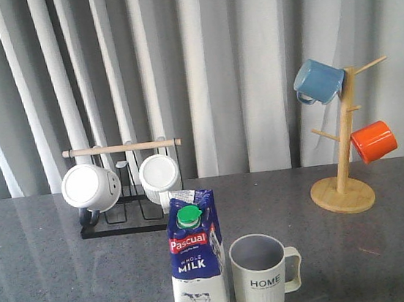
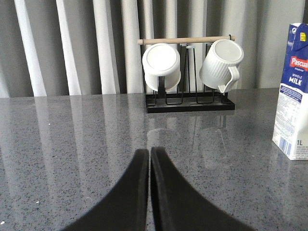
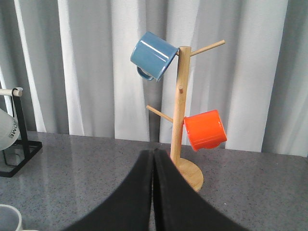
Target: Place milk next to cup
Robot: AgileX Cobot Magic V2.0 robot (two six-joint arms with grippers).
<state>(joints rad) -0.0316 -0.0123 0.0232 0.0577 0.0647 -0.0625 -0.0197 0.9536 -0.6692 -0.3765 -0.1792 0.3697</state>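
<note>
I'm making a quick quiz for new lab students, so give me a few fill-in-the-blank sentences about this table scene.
1. The milk carton's round cap is ____.
2. The word printed on the cup is ____.
3. The mug hanging highest on the wooden tree is ____.
4. Both grippers' jaws are ____.

Missing words: green; HOME; blue; shut

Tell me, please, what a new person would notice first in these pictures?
Probably the milk, a tall blue-and-white carton at the front of the table, standing upright just left of the smooth HOME cup. Next, the wooden mug tree at the back right, with a blue mug and an orange mug hanging on it.
</note>
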